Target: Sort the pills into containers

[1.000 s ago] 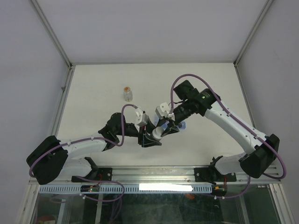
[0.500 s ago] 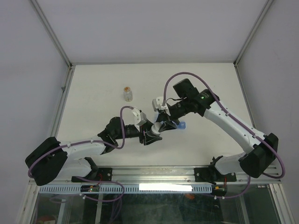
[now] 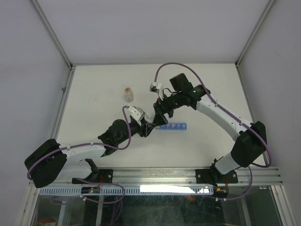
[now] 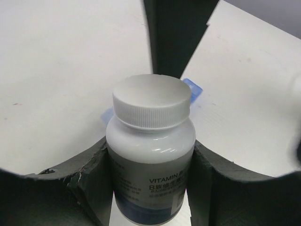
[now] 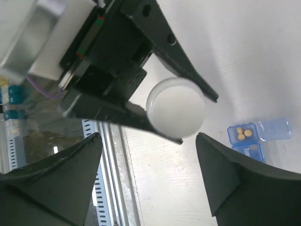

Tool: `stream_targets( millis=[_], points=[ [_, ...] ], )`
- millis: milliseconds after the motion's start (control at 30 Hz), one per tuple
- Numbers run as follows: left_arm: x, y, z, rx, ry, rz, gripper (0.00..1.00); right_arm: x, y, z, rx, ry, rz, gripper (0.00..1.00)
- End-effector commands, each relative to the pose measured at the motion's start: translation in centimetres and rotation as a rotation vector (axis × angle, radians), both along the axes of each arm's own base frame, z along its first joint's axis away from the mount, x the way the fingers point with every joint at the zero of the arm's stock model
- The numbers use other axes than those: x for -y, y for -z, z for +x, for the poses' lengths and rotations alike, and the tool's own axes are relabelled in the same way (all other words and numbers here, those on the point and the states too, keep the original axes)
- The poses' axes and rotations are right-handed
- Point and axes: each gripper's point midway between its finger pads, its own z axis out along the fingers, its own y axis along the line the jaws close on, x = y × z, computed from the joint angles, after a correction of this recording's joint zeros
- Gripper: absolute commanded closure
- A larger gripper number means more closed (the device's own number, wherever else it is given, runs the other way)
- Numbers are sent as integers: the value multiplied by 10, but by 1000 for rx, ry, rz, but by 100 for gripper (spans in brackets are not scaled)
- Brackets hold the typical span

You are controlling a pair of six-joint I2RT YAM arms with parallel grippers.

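Fingers (image 4: 87,181) of the left gripper (image 3: 148,128) clamp the white bottle (image 4: 150,141) upright, likely steadying it for uncapping; right gripper (image 5: 148,162) hangs spread-open over its cap (image 5: 175,107), holding nothing. Containers (image 3: 173,126) lie just beside the bottle.

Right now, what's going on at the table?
The left fingers hold a white vitamin bottle with its cap on. The right fingers are spread open over that cap, not gripping it. The blue pill organizer lies on the table next to them, with one compartment open and orange pills inside.
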Motion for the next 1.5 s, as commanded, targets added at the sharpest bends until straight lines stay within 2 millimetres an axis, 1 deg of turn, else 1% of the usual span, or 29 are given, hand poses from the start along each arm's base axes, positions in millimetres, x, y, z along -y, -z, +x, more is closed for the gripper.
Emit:
stream_targets(
  millis=[0, 67, 133, 200, 233, 300, 367, 433, 500, 600, 667, 700, 833, 967, 1067, 1200, 1467],
  points=[
    [-11, -31, 8, 83, -63, -109, 100, 9, -72, -4, -44, -27, 177, 10],
    [-11, -33, -6, 91, -4, -131, 100, 18, -82, 1, 28, -34, 198, 6],
    [-11, -35, -20, 106, 65, -156, 100, 25, -88, -1, 98, -67, 219, 3],
    [-7, -42, -38, 124, 170, -183, 100, 30, -95, -12, 192, -155, 256, 1],
    [-1, -47, -53, 132, 266, -195, 100, 32, -97, -19, 224, -205, 286, 1],
    [7, -56, -77, 135, 431, -203, 100, 39, -98, -45, 264, -337, 349, 1],
    [13, -61, -96, 121, 569, -191, 100, 44, -95, -62, 367, -466, 400, 1],
    [18, -65, -109, 101, 667, -179, 100, 45, -88, -68, 448, -545, 384, 1],
    [22, -66, -116, 83, 730, -172, 100, 42, -82, -69, 478, -579, 340, 3],
    [28, -65, -120, 59, 788, -169, 100, 38, -76, -75, 508, -624, 310, 7],
    [32, -66, -120, 48, 810, -171, 100, 33, -72, -79, 504, -646, 293, 15],
    [34, -66, -119, 44, 819, -172, 100, 32, -70, -80, 503, -652, 285, 17],
    [39, -67, -117, 43, 836, -172, 100, 33, -63, -86, 498, -675, 270, 22],
    [40, -68, -117, 45, 839, -177, 100, 35, -53, -88, 491, -678, 245, 26],
    [41, -67, -117, 36, 845, -176, 100, 34, -48, -89, 483, -679, 238, 30],
    [41, -67, -117, 35, 845, -178, 100, 31, -46, -90, 477, -680, 233, 36],
    [41, -67, -114, 38, 820, -181, 100, 29, -48, -93, 447, -667, 248, 48]
  ],
)
